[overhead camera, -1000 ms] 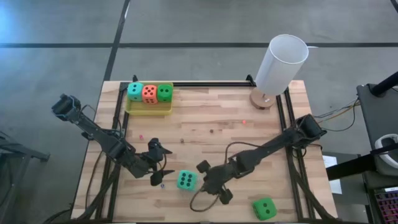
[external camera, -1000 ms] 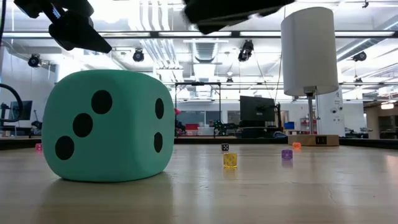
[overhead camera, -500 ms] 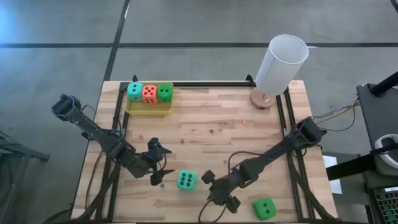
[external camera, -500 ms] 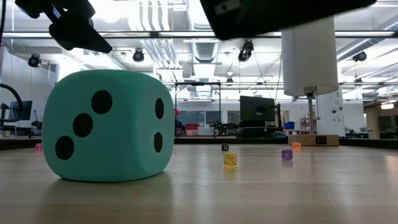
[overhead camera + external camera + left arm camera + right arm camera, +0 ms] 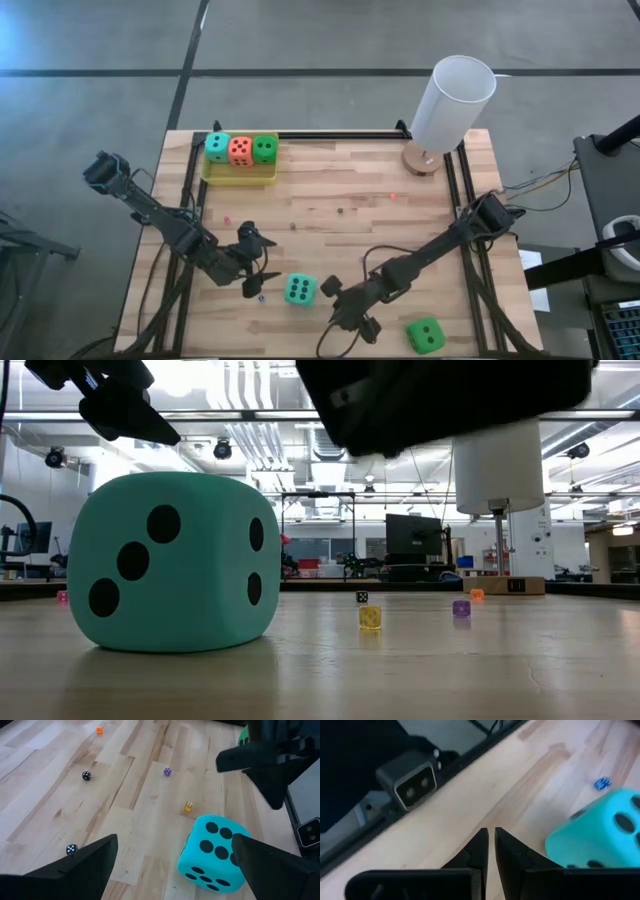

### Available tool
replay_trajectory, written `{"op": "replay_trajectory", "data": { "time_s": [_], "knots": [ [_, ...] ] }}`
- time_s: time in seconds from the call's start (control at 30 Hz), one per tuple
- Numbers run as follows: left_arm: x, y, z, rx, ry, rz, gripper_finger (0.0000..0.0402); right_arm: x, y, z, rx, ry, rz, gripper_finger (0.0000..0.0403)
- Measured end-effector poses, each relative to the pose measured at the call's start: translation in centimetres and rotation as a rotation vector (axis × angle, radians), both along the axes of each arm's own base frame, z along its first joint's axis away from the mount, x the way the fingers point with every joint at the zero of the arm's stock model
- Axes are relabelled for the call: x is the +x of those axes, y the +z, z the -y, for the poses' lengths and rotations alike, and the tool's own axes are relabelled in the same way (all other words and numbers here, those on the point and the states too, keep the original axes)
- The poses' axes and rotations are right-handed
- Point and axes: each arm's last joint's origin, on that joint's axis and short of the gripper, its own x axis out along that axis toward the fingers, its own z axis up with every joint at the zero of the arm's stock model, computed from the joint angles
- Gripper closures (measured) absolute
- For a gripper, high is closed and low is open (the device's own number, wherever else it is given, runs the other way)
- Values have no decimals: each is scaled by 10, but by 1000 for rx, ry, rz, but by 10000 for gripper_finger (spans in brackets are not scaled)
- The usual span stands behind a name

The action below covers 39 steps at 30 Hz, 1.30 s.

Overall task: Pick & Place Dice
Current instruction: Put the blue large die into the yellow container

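A teal die [image 5: 299, 290] lies on the table [image 5: 340, 190] between the left gripper [image 5: 262, 268], fingers spread empty beside it, and the right gripper [image 5: 348, 312], fingers nearly closed on nothing. Only the high view shows the tray [image 5: 240, 172] holding three dice, and a green die [image 5: 425, 335] lies near the right gripper; five in all.

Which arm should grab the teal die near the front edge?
Left, probably. The left tool sits open right beside the soft teal die with black pips, facing it. The right tool looks nearly shut and points a little to one side of the die.
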Motion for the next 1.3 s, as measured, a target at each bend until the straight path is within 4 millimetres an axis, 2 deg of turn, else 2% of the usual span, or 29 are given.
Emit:
{"op": "replay_trajectory", "data": {
  "time_s": [0.37,0.67,0.87,1.3],
  "knots": [
    [0,0,0,1,1,-1,5,3,-2,-2,19,3,33,374],
    [0,0,0,1,0,-1,9,12,-15,-2,-1,23,82,374],
    [0,0,0,3,0,-3,7,24,-12,15,6,-21,119,374],
    [0,0,0,3,0,-2,8,48,-26,50,2,-106,162,374]
  ]
}}
